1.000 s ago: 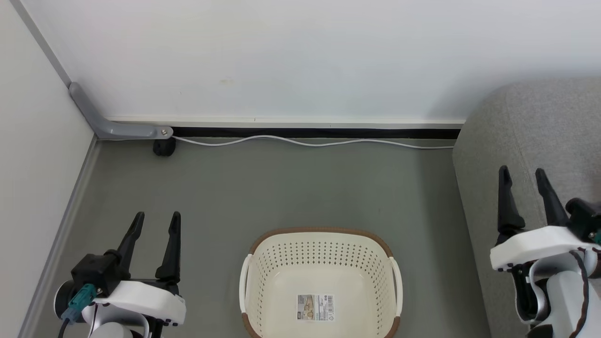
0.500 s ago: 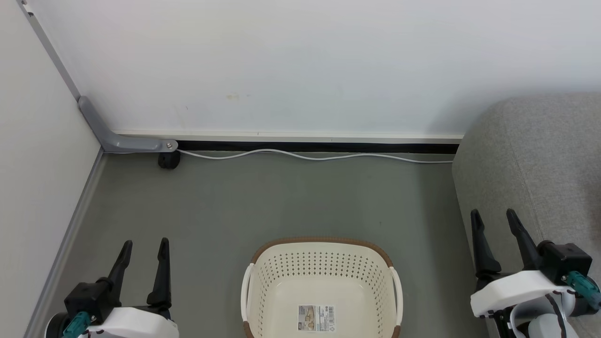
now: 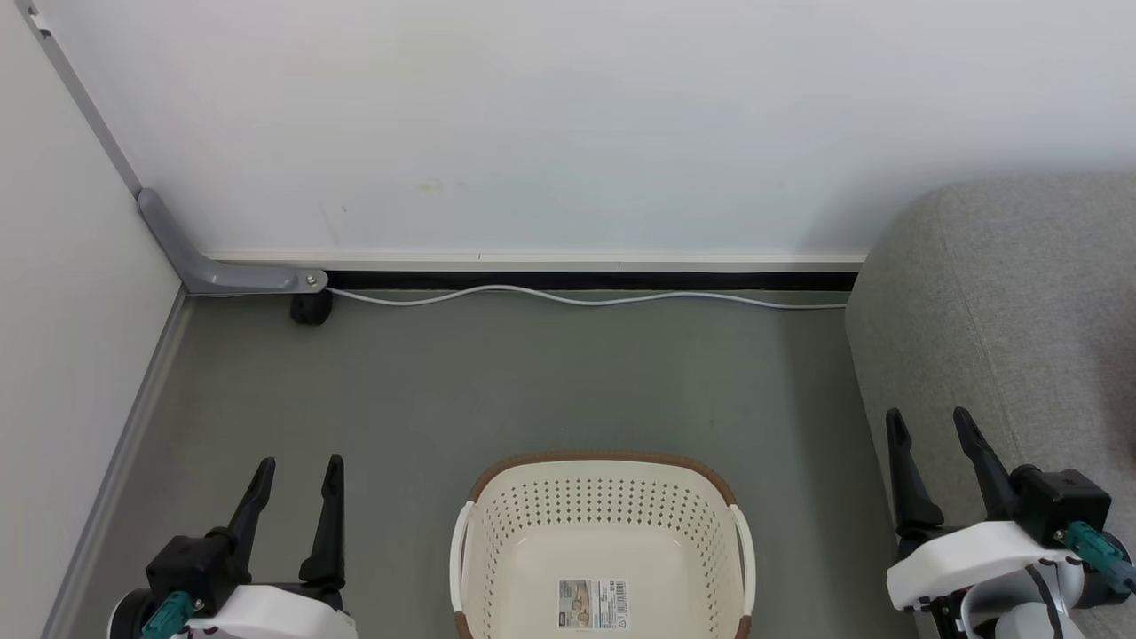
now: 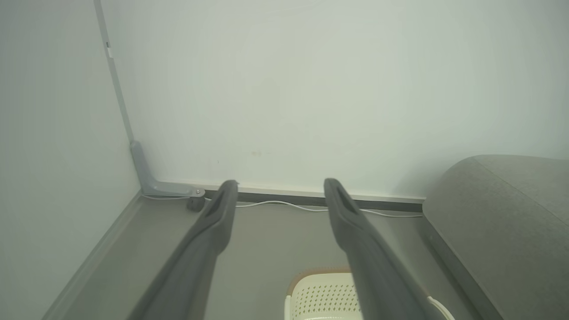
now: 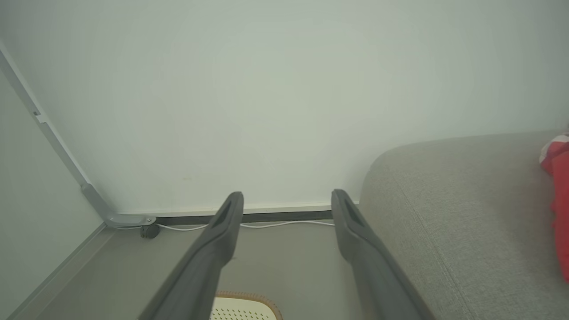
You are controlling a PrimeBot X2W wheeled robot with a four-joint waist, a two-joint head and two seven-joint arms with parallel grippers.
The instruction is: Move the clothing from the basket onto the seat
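The cream basket [image 3: 497, 532] stands on the floor at the bottom middle of the head view, holding nothing but its label sticker [image 3: 593, 603]; its rim also shows in the left wrist view [image 4: 311, 272] and the right wrist view [image 5: 242, 295]. The grey seat [image 3: 1003, 319] fills the right side. Red clothing [image 5: 559, 195] with white trim lies on the seat at the right edge of the right wrist view. My left gripper [image 3: 297, 463] is open, left of the basket. My right gripper [image 3: 927, 417] is open over the seat's left edge. Both hold nothing.
A white wall [image 3: 568, 124] runs across the back with a dark baseboard. A white cable [image 3: 577, 298] lies along it on the grey floor [image 3: 532, 382]. A grey bracket [image 3: 222, 277] and a black caster [image 3: 311, 308] sit in the left corner, beside a side wall.
My right gripper has come down and back toward the left, still over the seat's edge. My left gripper has moved a little. The head camera has tilted slightly, shifting the whole picture.
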